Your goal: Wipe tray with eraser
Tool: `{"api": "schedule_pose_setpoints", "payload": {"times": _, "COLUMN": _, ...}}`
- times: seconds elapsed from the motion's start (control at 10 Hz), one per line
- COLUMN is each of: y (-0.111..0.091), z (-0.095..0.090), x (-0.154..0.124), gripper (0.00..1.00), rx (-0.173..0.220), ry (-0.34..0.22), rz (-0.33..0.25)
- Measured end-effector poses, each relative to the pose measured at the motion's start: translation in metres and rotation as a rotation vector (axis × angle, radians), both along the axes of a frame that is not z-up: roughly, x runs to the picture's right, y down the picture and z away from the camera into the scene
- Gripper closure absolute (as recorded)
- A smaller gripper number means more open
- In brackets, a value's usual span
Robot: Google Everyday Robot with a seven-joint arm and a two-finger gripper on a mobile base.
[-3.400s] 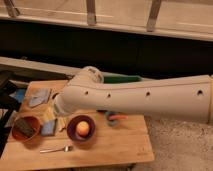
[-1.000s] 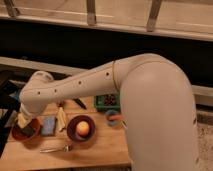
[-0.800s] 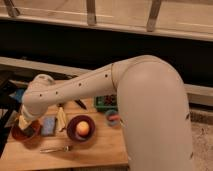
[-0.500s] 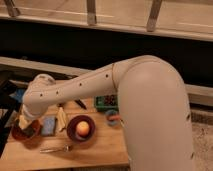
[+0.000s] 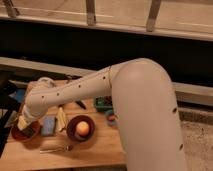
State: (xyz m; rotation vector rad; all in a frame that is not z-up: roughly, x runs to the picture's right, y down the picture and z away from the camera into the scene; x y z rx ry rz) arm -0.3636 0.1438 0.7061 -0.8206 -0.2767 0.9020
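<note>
My gripper (image 5: 26,125) hangs with jaws wide over a dark red bowl (image 5: 20,134) at the tabletop's left edge. I can make out the eraser in the bowl. I judge this the reach; next, grip it and carry it to the green tray (image 5: 102,103), mid-table behind the arm.

gripper (image 5: 26,121) over left bowl (image 5: 21,134) | pad (image 5: 48,126) between it and right bowl (image 5: 70,131) | fork (image 5: 56,148) in front

The counter (image 5: 90,152) shows pale wood with a matt finish. The arm (image 5: 140,105) has a smooth cream shell, plastic by its look and faintly glossy. Its pincer (image 5: 26,124) hangs low at the left over a dull reddish-brown bowl (image 5: 18,134). The utensil (image 5: 56,148) gleams like metal. The tray (image 5: 101,103) looks like green plastic.
</note>
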Motion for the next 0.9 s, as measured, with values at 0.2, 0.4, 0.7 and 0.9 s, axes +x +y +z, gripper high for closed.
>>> {"api": "schedule_pose_setpoints", "payload": {"times": 0.2, "y": -0.003, "z": 0.004, "x": -0.015, "gripper": 0.36, "rx": -0.003, "ry": -0.017, "rz": 0.013}}
{"api": "schedule_pose_setpoints", "payload": {"times": 0.4, "y": -0.005, "z": 0.005, "x": -0.032, "gripper": 0.36, "rx": 0.001, "ry": -0.045, "rz": 0.023}}
{"api": "schedule_pose_setpoints", "payload": {"times": 0.7, "y": 0.007, "z": -0.001, "x": -0.054, "gripper": 0.36, "rx": -0.001, "ry": -0.082, "rz": 0.041}}
{"api": "schedule_pose_setpoints", "payload": {"times": 0.9, "y": 0.017, "z": 0.000, "x": -0.065, "gripper": 0.36, "rx": -0.011, "ry": -0.099, "rz": 0.060}}
